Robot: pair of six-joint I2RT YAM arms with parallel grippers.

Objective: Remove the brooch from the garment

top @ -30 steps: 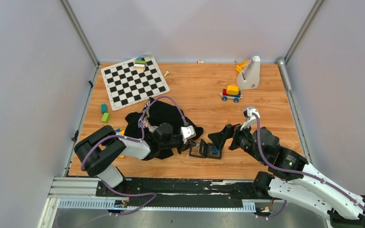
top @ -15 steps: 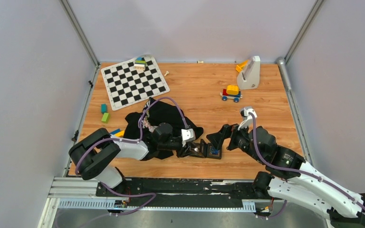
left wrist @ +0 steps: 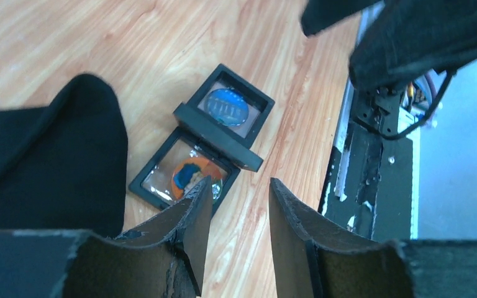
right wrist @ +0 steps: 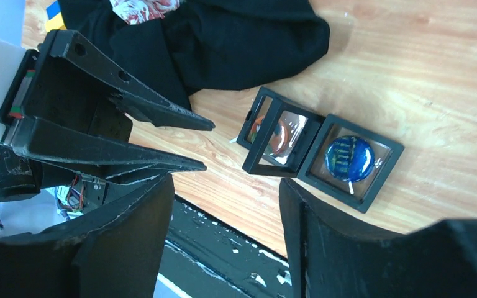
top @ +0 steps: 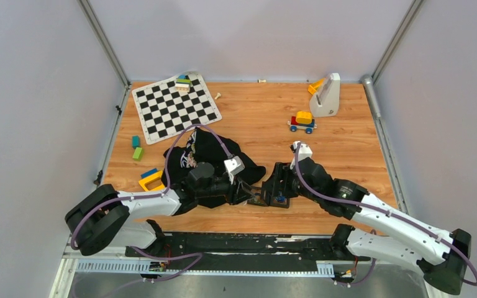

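At the bottom of the left wrist view, the left gripper [left wrist: 239, 186] stands parted and empty, one fingertip over a tray [left wrist: 138, 181] with an orange disc. Just above it, in a second tray [left wrist: 247, 87], lies the brooch [left wrist: 227, 107], clear of the shirt [left wrist: 49, 155] at left. The right gripper [right wrist: 225, 183], also parted, holds nothing; the brooch lies to its right.

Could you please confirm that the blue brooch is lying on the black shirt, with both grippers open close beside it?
Not quite: the brooch lies in a black square frame on the wooden table, apart from the black shirt, as the right wrist view shows. The left gripper and the right gripper are indeed open close beside it.
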